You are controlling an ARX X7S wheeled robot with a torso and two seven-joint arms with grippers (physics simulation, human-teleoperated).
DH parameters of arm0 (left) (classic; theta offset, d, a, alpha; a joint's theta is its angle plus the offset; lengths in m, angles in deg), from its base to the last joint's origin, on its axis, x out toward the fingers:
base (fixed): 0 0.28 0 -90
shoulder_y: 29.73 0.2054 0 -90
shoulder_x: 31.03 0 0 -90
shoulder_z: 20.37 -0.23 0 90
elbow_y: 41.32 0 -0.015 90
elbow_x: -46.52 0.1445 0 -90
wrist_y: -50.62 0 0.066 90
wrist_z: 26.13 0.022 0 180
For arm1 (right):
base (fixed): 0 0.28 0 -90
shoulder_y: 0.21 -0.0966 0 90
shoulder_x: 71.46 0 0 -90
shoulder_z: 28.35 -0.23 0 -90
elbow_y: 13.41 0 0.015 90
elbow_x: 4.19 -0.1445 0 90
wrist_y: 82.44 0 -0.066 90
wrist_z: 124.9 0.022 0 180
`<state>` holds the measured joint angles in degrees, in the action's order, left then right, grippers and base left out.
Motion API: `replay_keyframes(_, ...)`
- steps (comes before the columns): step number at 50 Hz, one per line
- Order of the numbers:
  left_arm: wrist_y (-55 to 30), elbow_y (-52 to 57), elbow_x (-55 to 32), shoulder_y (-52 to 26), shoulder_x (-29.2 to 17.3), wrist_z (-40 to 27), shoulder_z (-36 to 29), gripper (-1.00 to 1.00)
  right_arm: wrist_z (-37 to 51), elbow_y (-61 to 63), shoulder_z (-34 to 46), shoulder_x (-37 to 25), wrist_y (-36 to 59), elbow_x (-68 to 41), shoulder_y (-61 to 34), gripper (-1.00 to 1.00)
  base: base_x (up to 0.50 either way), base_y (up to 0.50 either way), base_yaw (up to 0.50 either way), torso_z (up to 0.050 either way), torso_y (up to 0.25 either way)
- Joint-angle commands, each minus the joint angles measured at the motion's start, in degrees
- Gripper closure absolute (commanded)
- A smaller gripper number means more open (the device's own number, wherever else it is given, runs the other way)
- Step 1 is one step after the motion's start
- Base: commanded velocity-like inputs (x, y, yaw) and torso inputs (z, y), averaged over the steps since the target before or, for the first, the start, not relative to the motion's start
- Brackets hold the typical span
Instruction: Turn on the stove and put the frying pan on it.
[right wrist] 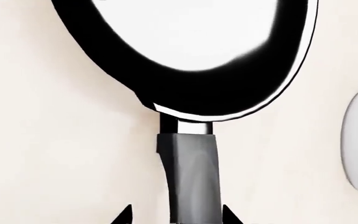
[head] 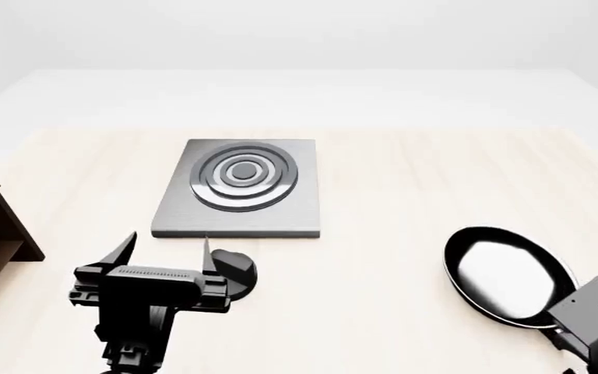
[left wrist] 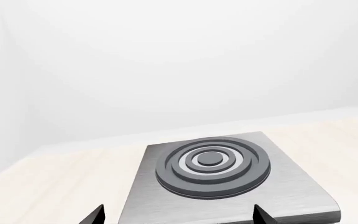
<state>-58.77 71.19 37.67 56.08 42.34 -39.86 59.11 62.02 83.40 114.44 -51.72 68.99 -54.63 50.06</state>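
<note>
Meanwhile, your left gripper (head: 164,251) wide over the round black knob (head: 234,271) — right gripper (right wrist: 175,215) fingers astride the glossy black frying pan (head: 507,273) handle, grip unclear.

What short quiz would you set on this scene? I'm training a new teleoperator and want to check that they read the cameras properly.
1. True or false: the frying pan sits on the stove.
2. Which thing is nearest the left claw? A) the knob B) the frying pan C) the wooden shelf
3. Fill in: in the right wrist view, the right claw has one fingertip on each side of the pan's ____.

Key: 1 false, the pan lies on the table, to the right of the stove. 2 A. 3 handle.
</note>
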Motion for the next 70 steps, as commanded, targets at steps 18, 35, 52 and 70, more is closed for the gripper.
replay_keyframes(18, -0.22, 0.41, -0.28, -0.25, -0.65, -0.62, -0.47, -1.00, 2.25, 3.28, 0.42, 0.61, -3.13, 3.50, 1.10, 1.00, 0.00, 0.00, 0.00, -0.001, 0.000)
replay_keyframes(35, -0.40, 0.99, -0.73, -0.21, -0.99, -1.08, -0.35, -1.00, -1.73, 15.39, -1.61, -1.27, 6.41, 3.84, -10.14, 1.00, 0.00, 0.00, 0.00, -0.001, 0.000)
replay_keyframes(52, 0.03, 0.41, -1.18, -0.30, -1.14, -1.38, -0.30, -1.00, -3.84, 19.16, -4.00, 0.83, 12.35, 4.38, -19.44, 1.00, 0.00, 0.00, 0.00, 0.000, 0.000)
replay_keyframes(70, 0.15, 0.60, -1.54, -0.13, -1.42, -1.72, -0.36, -1.00, -6.56, 19.69, -2.95, 3.73, 15.66, 7.27, -26.87, 1.00, 0.00, 0.00, 0.00, 0.000, 0.001)
